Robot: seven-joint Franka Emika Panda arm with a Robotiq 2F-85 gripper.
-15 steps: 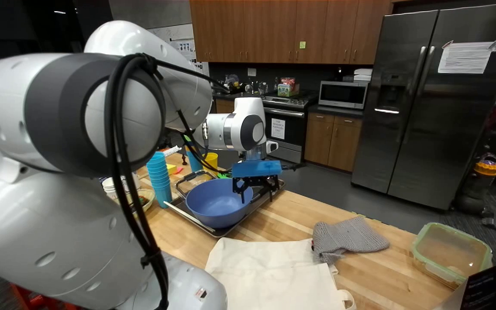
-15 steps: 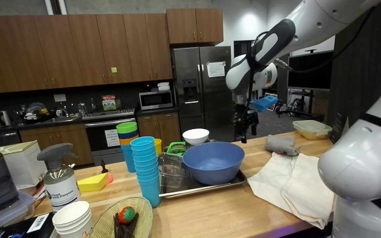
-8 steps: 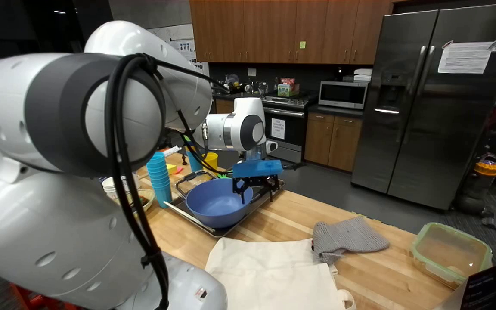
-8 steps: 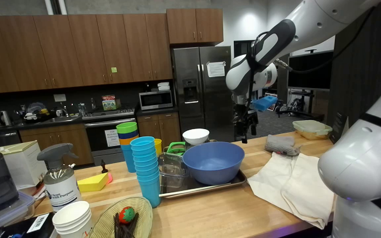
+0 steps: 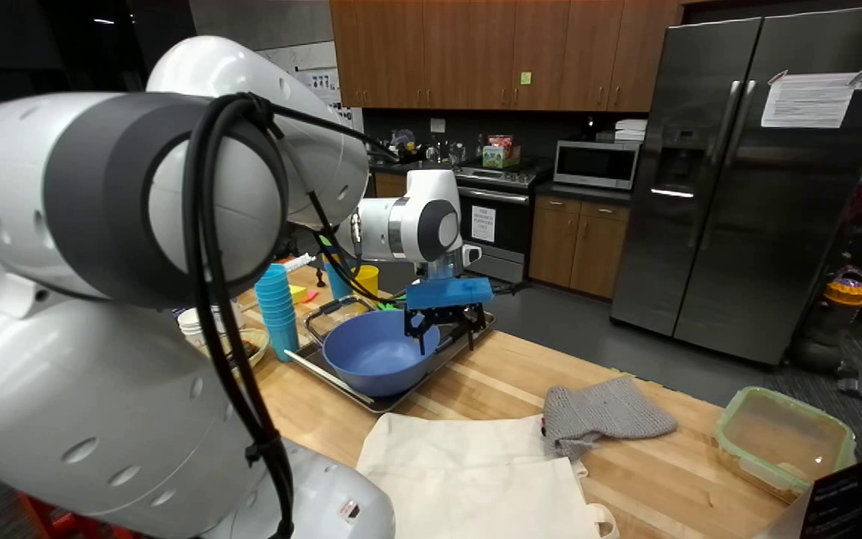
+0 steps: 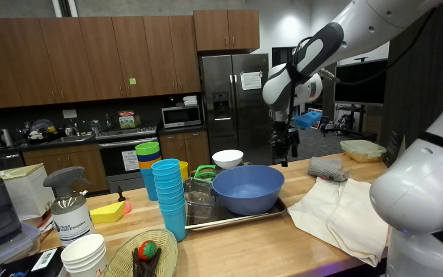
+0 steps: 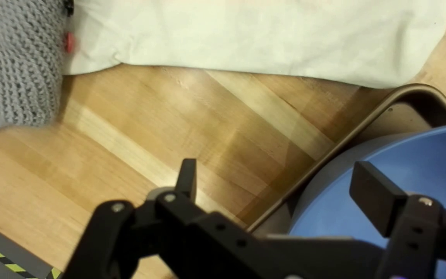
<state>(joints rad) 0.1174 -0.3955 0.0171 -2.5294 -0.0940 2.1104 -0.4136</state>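
On the tray (image 7: 393, 122) sits the bowl (image 6: 248, 192) — round, so with no long axis to speak of. Above the tray's edge hangs the gripper (image 7: 279, 176), jaws spread wide and gripping nothing. Seen from the wrist, the bowl lies to the right of the jaws' middle: one finger stands over its inside, the other over the table (image 7: 207, 116) outside the tray, so the bowl's rim and the tray's edge both cross the gap. How far the fingertips clear the rim I cannot tell. Sharing the tray is a clear dish (image 6: 202, 204). Just beside the tray lies the cream cloth (image 5: 476, 479) and, off another side, the stacked cups (image 6: 173, 200); farther from it come the grey knit (image 5: 603, 412) — then, well apart, the lidded box (image 5: 783, 442).
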